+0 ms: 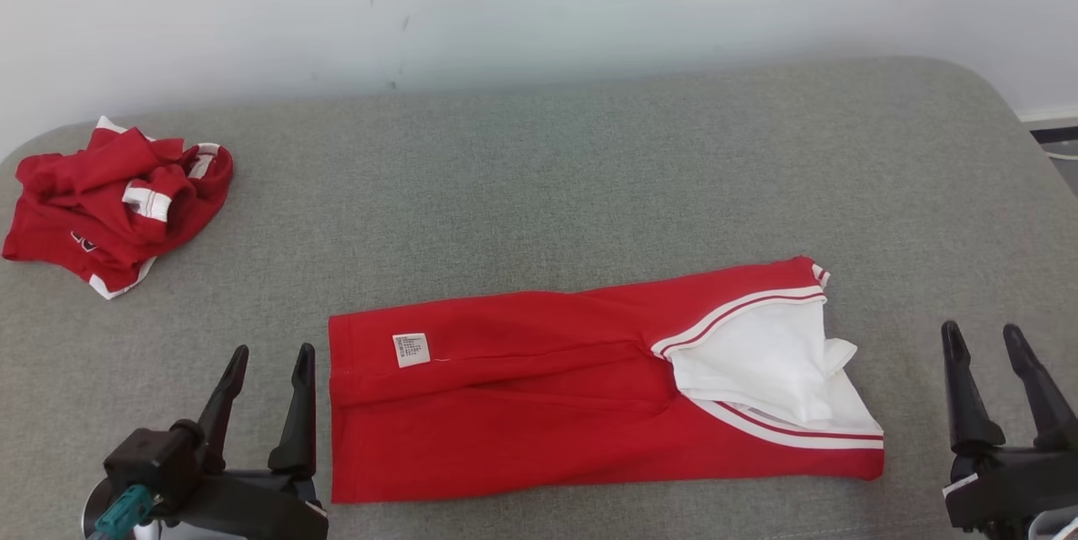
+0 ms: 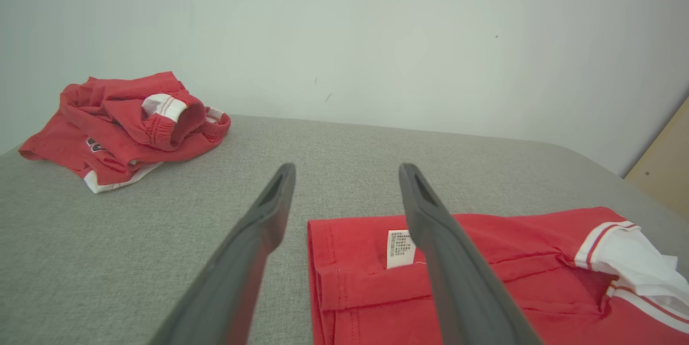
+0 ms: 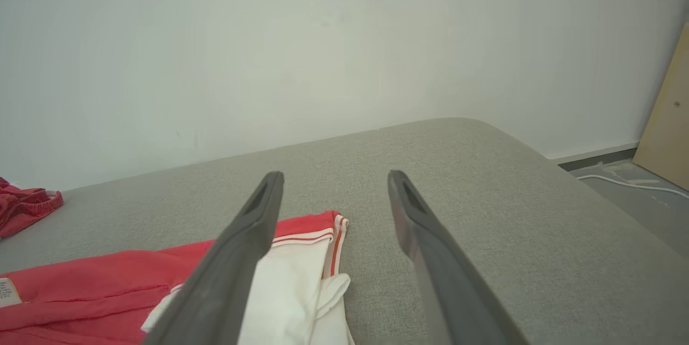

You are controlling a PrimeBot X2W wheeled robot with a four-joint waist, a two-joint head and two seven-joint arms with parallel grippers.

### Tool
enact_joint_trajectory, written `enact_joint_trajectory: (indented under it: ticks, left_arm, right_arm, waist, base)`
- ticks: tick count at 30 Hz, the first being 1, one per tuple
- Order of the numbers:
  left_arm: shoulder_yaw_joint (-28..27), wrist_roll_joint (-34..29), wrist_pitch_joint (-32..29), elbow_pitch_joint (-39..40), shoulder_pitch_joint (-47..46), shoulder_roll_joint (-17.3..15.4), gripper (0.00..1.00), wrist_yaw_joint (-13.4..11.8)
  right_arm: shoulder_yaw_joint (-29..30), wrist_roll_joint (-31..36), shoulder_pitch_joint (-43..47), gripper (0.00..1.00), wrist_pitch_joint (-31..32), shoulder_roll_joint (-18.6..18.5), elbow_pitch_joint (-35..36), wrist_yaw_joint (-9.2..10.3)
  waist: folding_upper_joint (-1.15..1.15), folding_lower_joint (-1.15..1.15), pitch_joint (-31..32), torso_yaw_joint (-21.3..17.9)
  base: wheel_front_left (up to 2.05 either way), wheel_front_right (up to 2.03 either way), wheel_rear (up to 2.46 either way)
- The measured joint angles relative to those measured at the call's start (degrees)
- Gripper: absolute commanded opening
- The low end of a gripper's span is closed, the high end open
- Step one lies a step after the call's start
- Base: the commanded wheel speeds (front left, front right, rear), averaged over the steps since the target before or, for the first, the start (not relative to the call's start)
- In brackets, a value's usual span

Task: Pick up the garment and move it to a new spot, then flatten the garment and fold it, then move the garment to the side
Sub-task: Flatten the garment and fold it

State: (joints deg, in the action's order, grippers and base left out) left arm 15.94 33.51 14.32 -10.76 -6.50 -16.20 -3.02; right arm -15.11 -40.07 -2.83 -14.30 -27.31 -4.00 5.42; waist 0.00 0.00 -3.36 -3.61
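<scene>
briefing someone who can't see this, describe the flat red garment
On the grey padded surface, look near the front edge. The flat red garment lies there as a long strip with a small white label and a white end; the other red garment, far left, is a crumpled heap.

A grey woven-fabric padded surface [image 1: 589, 169] carries a flat folded red cotton garment with white striped trim [image 1: 522, 405] between the left gripper [image 1: 274, 348] and right gripper [image 1: 980, 328]. A crumpled red-and-white cloth heap [image 1: 118, 199] lies well beyond the left gripper.
</scene>
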Motion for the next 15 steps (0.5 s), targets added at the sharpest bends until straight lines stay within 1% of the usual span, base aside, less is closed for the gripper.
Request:
enact_joint_trajectory:
  ticks: [4, 5, 8, 15]
  left_arm:
    - [-0.1, -1.1, 0.0, 0.3, -0.1, 0.1, 1.00, 0.1]
    - [-0.1, -1.2, 0.2, 0.3, -0.1, 0.2, 1.00, 0.5]
    - [0.0, -1.5, 0.2, 0.6, -0.1, 0.3, 1.00, 0.6]
    - [0.3, -1.9, 0.2, 0.6, -1.2, 0.4, 1.00, 1.6]
  right_arm:
    - [0.1, -2.5, -0.1, 1.00, 0.0, 0.9, -4.3, -1.48]
    - [0.2, -3.5, -0.3, 1.00, 0.0, 1.2, -5.6, -1.91]
    - [0.3, -6.2, -2.0, 1.00, 0.3, 2.8, -9.6, -3.13]
    - [0.2, -11.8, -7.9, 1.00, 4.8, 5.5, -19.6, -6.64]
  waist:
    - [0.00, 0.00, -0.4, 0.2]
    - [0.00, 0.00, -0.5, 0.3]
    - [0.00, 0.00, -1.1, 0.7]
    - [0.00, 0.00, -2.2, 2.1]
  base:
    - [0.00, 0.00, 0.00]
    - [0.00, 0.00, 0.00]
    - [0.00, 0.00, 0.00]
    - [0.00, 0.00, 0.00]
